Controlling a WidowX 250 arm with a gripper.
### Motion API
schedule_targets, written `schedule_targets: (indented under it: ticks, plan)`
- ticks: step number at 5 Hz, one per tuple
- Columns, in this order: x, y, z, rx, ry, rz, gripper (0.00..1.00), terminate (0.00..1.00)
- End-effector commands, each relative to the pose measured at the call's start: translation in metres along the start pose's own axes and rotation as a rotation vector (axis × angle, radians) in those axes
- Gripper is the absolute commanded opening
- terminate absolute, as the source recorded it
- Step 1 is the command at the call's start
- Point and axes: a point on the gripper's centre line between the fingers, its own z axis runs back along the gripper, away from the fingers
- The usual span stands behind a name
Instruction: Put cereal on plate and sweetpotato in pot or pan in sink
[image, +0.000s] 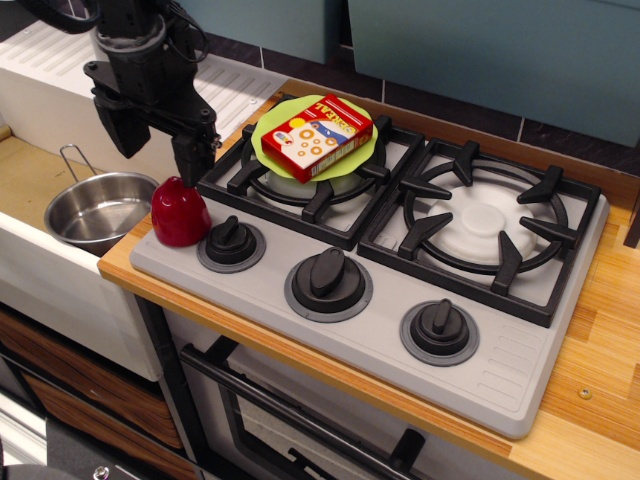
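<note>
Observation.image shows the cereal (322, 136) already lying on the plate (268, 130), which sits on the left rear burner, so that half of the task looks done. The step in hand is the sweetpotato (179, 212), which stands at the left front corner of the stove (500, 360), just beside the leftmost knob (231, 243) and near the counter (600, 330) edge. The gripper (158, 148) hangs above it with its fingers (192, 160) spread apart and holding nothing; one finger tip is just over the top of the toy, the other is out over the sink (30, 190) side.

To do this well, I would centre the fingers over the dome first, then come down until they straddle its widest part. The plastic looks glossy and rounded, so a grip too high is likely to slip off. Keep clear of the knob. The pot (98, 210) sits in the sink close by, so a short lift and carry leftward should do.
</note>
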Motion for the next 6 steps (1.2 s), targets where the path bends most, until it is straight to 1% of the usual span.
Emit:
schedule_targets:
  ticks: [1,4,6]
  plan:
    - [0.009,0.002,-0.003,0.003,-0.004,0.013,1.00,0.00]
    - [-0.012,0.003,-0.025,-0.019,-0.002,0.052,1.00,0.00]
    - [-0.027,-0.005,-0.030,-0.030,0.000,0.076,1.00,0.00]
